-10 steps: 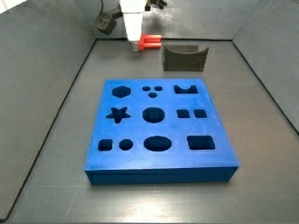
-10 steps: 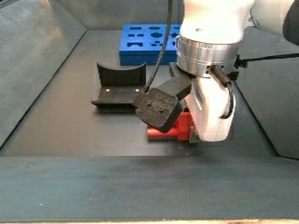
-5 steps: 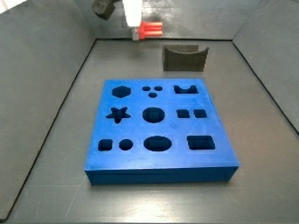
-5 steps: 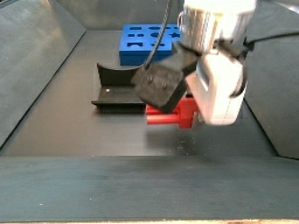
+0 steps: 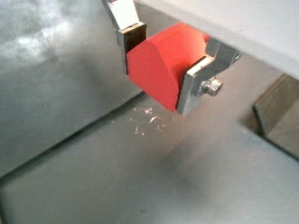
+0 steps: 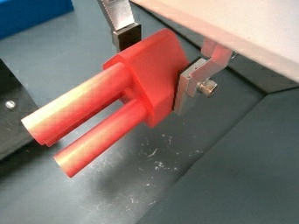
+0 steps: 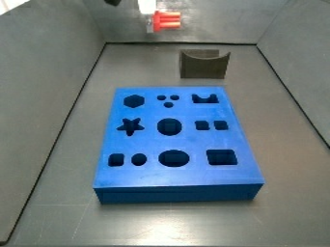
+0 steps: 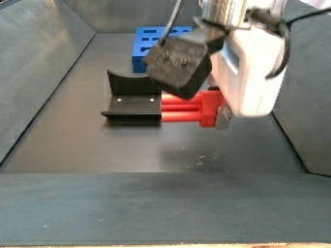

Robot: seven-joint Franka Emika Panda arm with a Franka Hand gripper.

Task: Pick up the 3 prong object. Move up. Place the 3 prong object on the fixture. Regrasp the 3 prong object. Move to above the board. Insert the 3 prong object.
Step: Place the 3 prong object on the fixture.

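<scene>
Gripper (image 6: pixel 162 59) clamped on the red peg (image 6: pixel 105 114): both wrist views show the silver finger plates pressed flat against opposite sides of its blocky head, prongs lying roughly level and sticking out past the fingers. In a side view the gripper (image 8: pixel 218 107) and peg (image 8: pixel 191 108) hang clear of the grey floor (image 8: pixel 155 160), nothing under them but scuff marks. Peg is off the ground, so the pick looks done and the lift is in hand. Next back, just beside the prong tips in that view, sits the dark notched fixture (image 8: pixel 130 100); it looks empty. Farthest back, the blue board (image 8: pixel 158 46), only partly visible there; in a side view its cut-out holes (image 7: pixel 172 126) all appear unfilled, with the fixture (image 7: pixel 204 64) between board (image 7: pixel 175 140) and the raised peg (image 7: pixel 165 19). Risks, as I judge them: grip is only on the head, so the long prongs could lever the peg round in the pads if a tip catches the fixture wall on the way over. A tilted peg would sit skewed in the notch and spoil the regrasp.
</scene>
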